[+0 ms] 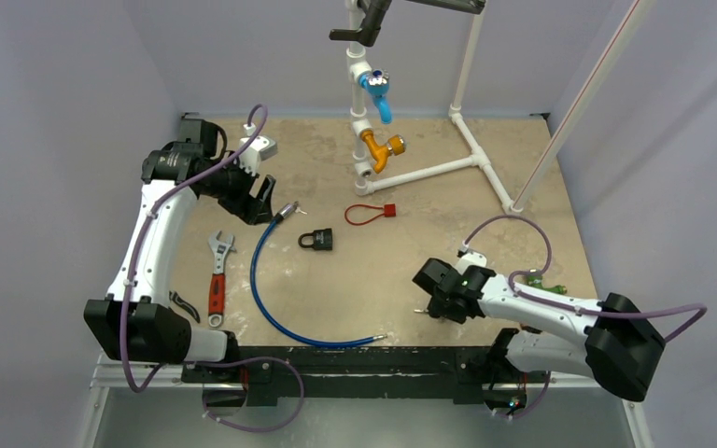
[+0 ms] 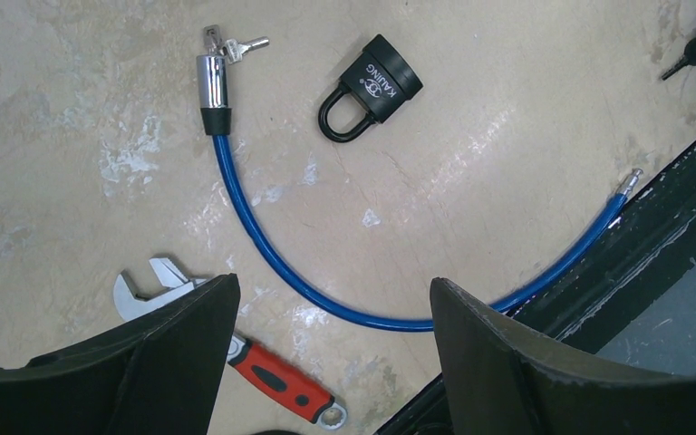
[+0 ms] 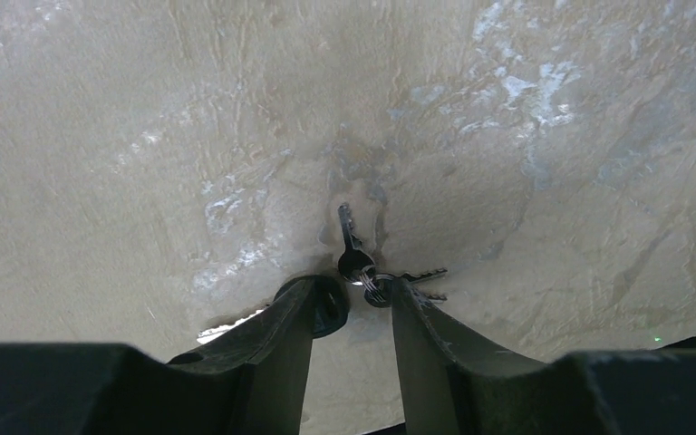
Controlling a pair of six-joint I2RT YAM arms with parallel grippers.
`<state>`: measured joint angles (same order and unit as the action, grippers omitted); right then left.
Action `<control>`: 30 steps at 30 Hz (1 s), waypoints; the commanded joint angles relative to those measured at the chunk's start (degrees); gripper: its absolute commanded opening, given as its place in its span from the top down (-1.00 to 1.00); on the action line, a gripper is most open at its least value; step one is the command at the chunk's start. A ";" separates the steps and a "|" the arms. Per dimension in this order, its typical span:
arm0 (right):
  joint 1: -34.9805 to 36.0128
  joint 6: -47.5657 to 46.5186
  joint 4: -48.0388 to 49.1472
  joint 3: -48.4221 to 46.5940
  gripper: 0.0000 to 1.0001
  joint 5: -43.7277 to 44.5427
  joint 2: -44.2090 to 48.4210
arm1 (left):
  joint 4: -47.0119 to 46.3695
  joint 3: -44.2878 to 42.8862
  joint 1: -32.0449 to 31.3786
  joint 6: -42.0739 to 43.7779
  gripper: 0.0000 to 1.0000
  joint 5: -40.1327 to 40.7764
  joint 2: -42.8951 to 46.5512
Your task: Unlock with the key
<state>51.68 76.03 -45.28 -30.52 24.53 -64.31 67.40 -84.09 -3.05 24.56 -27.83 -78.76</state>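
A black padlock [image 1: 317, 240] lies shut in the middle of the table; it also shows in the left wrist view [image 2: 372, 86]. A bunch of small keys [image 3: 360, 265] on a ring lies on the table at the tips of my right gripper [image 3: 355, 292]. The jaws stand a little apart with the ring and one black key head between the fingertips [image 3: 313, 294], and grip nothing. In the top view the right gripper [image 1: 427, 304] is low at the table, right of the padlock. My left gripper [image 1: 263, 201] is open and empty, above the table's left side [image 2: 335, 299].
A blue cable lock [image 1: 275, 303] with its own keys in its barrel [image 2: 213, 77] curves left of the padlock. A red-handled wrench [image 1: 217, 280] lies at the left. A red cable seal [image 1: 373, 213] and a white pipe frame [image 1: 429, 171] with valves stand behind.
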 commanded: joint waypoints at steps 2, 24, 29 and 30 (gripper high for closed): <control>-0.18 -0.89 5.84 -2.27 0.33 0.96 -4.71 | -0.42 -0.96 0.32 -0.91 -0.53 -1.08 2.11; -1.56 -21.06 12.28 -14.51 1.00 4.62 -4.20 | 3.79 -0.41 0.28 2.42 -0.47 -12.15 5.85; -1.58 -26.75 13.43 -17.63 1.00 2.08 -0.90 | 4.33 2.27 0.11 6.72 -0.48 -17.66 9.35; -1.58 -27.59 13.02 -18.29 1.00 2.04 -0.58 | 4.37 2.38 -0.12 7.08 -0.48 -18.06 9.68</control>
<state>50.28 54.87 -33.95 -44.99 26.33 -67.00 70.48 -82.67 -3.05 27.53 -38.92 -72.29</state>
